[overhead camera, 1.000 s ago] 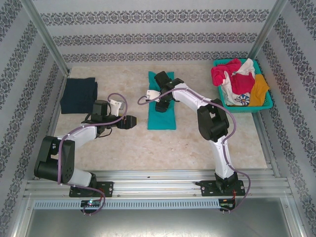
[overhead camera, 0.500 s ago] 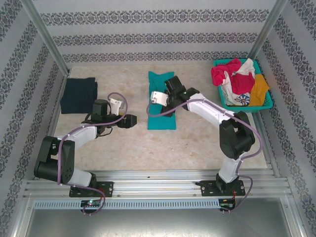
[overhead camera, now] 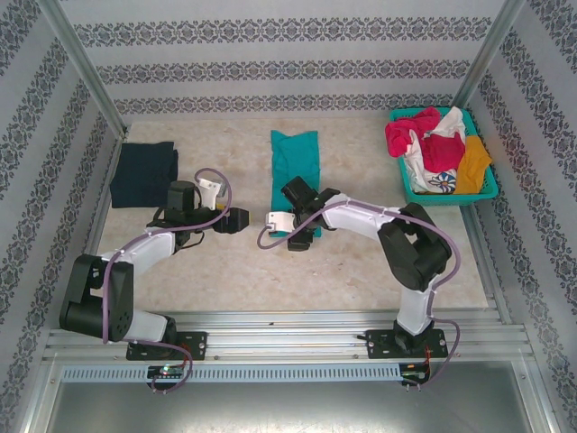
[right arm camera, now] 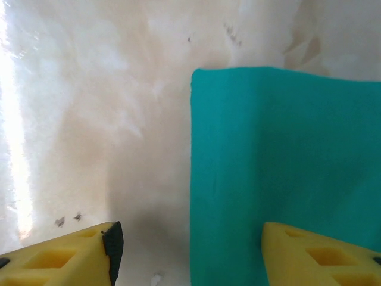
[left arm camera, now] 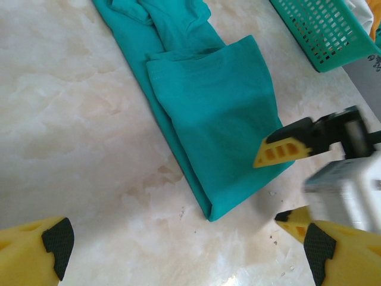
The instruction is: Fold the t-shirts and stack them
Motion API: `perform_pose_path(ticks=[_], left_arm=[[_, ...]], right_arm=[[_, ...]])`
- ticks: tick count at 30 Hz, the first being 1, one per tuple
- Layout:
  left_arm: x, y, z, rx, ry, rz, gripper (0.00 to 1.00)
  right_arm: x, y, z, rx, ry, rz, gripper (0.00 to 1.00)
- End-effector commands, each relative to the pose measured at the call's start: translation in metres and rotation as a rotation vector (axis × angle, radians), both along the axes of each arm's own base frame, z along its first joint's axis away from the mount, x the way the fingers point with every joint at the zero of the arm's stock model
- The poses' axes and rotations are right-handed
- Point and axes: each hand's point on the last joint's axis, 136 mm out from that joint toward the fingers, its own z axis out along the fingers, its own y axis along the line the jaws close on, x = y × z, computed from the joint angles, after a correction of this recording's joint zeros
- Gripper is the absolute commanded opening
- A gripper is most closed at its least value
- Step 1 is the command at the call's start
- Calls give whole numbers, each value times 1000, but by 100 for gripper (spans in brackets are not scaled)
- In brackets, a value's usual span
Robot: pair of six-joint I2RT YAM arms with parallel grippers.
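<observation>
Marble-look table (overhead camera: 361,262), patterned walls on three sides. The teal shirt (left arm camera: 214,125) lies mid-table as a narrow folded strip, its long axis running straight away from the arm bases. My right gripper (right arm camera: 190,232) is at the strip's near end, jaws apart and straddling the near short edge around its middle: one finger over cloth, the other over bare table, nothing pinched. My left gripper (left arm camera: 186,241) is wide open and empty, parked above the table just left of that same near end and facing it. So both tools sit at the near short edge, the right one closer. I read the next step as grabbing that edge and folding it toward the far end, along the long axis. The folded navy shirt (overhead camera: 144,173) waits far left, well apart. The rest of the shirts are piled in the basket (overhead camera: 446,199), far right.
</observation>
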Motion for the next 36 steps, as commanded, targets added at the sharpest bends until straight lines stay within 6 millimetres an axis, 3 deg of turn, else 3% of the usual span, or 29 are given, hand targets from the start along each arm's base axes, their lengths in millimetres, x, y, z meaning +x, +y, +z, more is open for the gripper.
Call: perform_pose_path(ticks=[1, 6, 10, 18, 21, 28, 33, 36], left_arm=[[-7, -1, 0, 11, -6, -18, 100], [-9, 1, 0, 14, -11, -11, 100], [-10, 1, 1, 22, -19, -14, 100], [-10, 2, -1, 17, -25, -9, 100], [-9, 6, -5, 23, -14, 19, 100], [21, 30, -15, -7, 104, 320, 100], [42, 13, -12, -99, 179, 401, 100], [61, -9, -7, -201, 243, 407, 100]], right_arm=[[6, 1, -5, -10, 13, 2, 61], [16, -2, -19, -47, 15, -10, 58], [19, -9, -30, -104, 5, -9, 48], [9, -30, -47, -184, -6, -33, 0], [-3, -32, -42, -173, -3, -45, 0], [-65, -20, -2, -40, 115, -45, 0], [-93, -26, 18, -20, 137, -64, 0], [-101, -29, 29, -2, 131, -73, 0]])
